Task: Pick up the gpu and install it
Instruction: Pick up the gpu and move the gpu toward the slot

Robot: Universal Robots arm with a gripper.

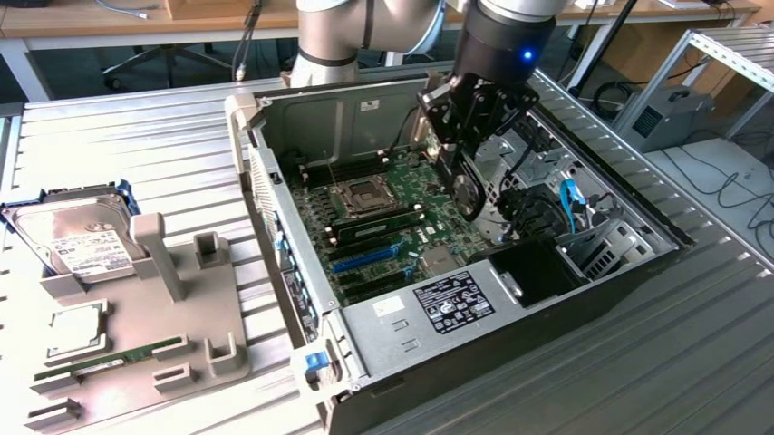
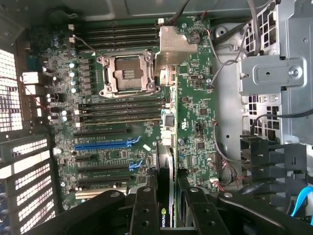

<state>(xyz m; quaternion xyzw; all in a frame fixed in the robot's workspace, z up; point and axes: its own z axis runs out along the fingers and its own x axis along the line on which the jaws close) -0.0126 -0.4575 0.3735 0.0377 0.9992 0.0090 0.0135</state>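
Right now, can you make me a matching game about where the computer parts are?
1 thin black gpu card
2 silver labelled hard drive
3 slim green RAM stick
4 long blue slot

A on the grey plastic tray
B held by the black gripper
C on the green motherboard
D in a blue frame

Pairs: 1-B, 2-D, 3-A, 4-C

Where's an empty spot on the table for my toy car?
Bare table beyond the grey tray, on the exterior view's left, and beside the computer case on its right. Crowded inside the case, where the tool holds the gpu.
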